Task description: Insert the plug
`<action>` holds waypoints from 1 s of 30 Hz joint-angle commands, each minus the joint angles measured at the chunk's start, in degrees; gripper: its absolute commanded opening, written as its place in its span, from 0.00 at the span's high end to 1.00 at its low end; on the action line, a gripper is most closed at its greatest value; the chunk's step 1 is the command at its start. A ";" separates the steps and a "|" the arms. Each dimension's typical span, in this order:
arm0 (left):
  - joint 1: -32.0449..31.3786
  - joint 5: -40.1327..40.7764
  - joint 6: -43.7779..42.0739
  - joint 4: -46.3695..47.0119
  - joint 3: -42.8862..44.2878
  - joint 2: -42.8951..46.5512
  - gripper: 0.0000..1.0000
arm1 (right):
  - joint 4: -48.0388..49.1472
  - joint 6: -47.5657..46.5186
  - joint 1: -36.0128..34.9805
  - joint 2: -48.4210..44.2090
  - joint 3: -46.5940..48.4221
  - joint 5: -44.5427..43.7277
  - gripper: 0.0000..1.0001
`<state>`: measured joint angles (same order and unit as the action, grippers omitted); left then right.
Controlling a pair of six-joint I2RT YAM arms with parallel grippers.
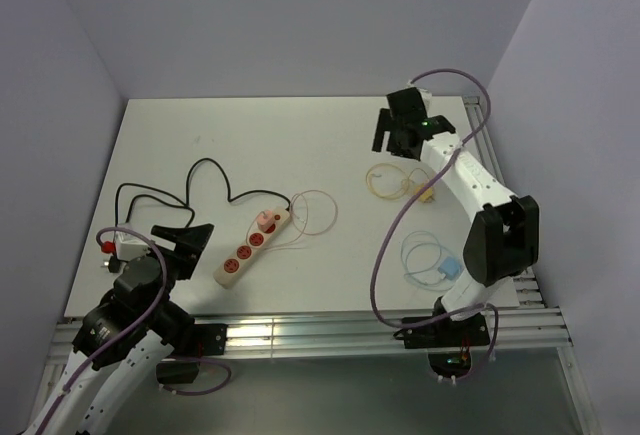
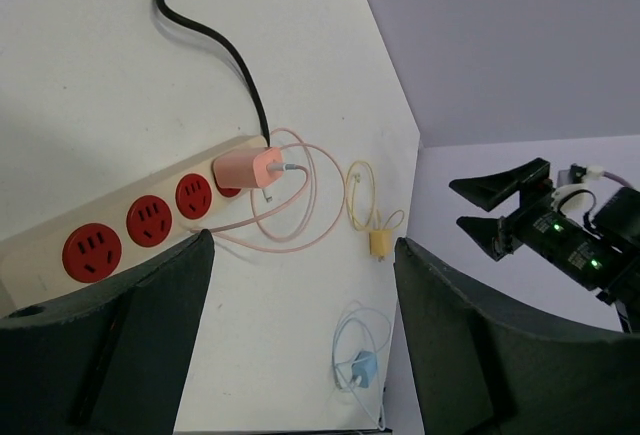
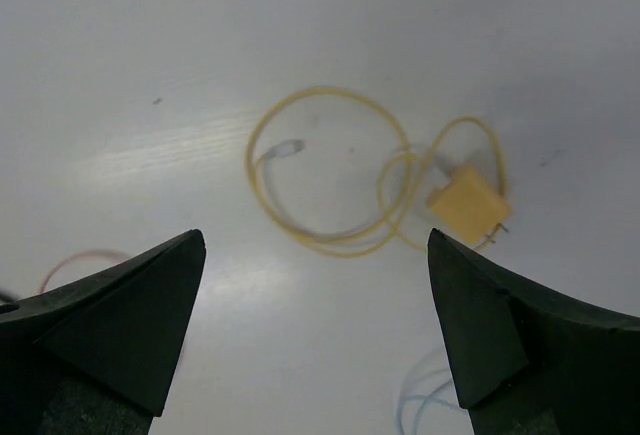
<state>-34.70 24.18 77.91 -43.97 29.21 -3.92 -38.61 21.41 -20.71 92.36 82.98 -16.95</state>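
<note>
Under our wide-open right gripper (image 3: 312,240) lies the yellow plug (image 3: 468,203); our left gripper (image 2: 302,245), open a little less, faces the pink plug (image 2: 245,168) in the power strip (image 2: 118,211).

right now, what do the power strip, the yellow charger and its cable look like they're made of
The power strip looks like hard moulded plastic: smooth cream body, red socket faces. The yellow charger is likely matte hard plastic, a crisp-edged block; its prongs may be metal. The cable probably has a soft rubbery sheath, since it lies in loose curls.
</note>
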 commanded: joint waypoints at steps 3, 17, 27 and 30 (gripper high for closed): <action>0.07 -0.28 -3.11 2.04 0.76 0.06 0.22 | 0.73 9.35 12.34 5.11 -2.38 -2.57 0.08; 0.07 -2.65 -4.08 4.94 -1.53 -0.56 0.22 | 6.09 11.99 22.91 13.55 -6.43 3.76 0.26; 0.16 -2.48 -3.99 4.41 -1.26 -0.39 0.22 | 9.25 12.25 22.64 11.80 -12.57 5.87 0.31; 0.07 -2.83 -3.99 4.77 -1.79 -0.73 0.22 | 9.43 11.90 22.29 11.71 -13.98 5.96 0.32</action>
<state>-34.70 22.22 75.40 -41.04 27.70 -4.45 -31.27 32.99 2.00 106.45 69.76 -10.90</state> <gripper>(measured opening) 0.777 0.687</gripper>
